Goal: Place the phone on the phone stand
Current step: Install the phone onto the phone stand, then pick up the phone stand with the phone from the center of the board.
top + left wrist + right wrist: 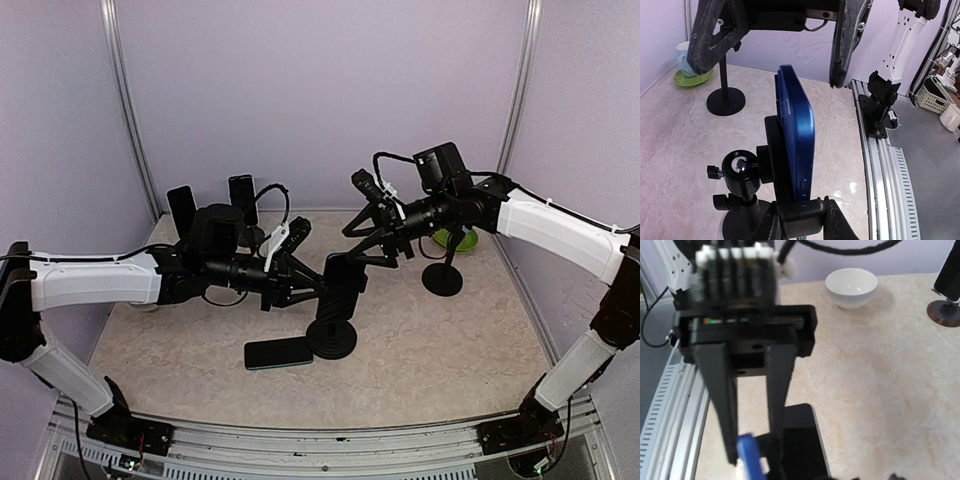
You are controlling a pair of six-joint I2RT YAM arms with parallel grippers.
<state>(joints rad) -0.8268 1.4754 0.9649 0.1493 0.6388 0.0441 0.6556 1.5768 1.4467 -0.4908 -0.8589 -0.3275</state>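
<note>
On a marbled table [450, 340] under lilac walls: holding the left gripper [772, 72] nearly shut, gripping the stand with the blue phone [795, 135] sitting upright in it; hovering the right gripper [352, 248], open and empty, just beside the phone's top.

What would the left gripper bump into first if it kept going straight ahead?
Most likely the blue phone held upright in the phone stand. It stands straight ahead of the left gripper, whose nearly shut fingers are gripping the stand.
</note>
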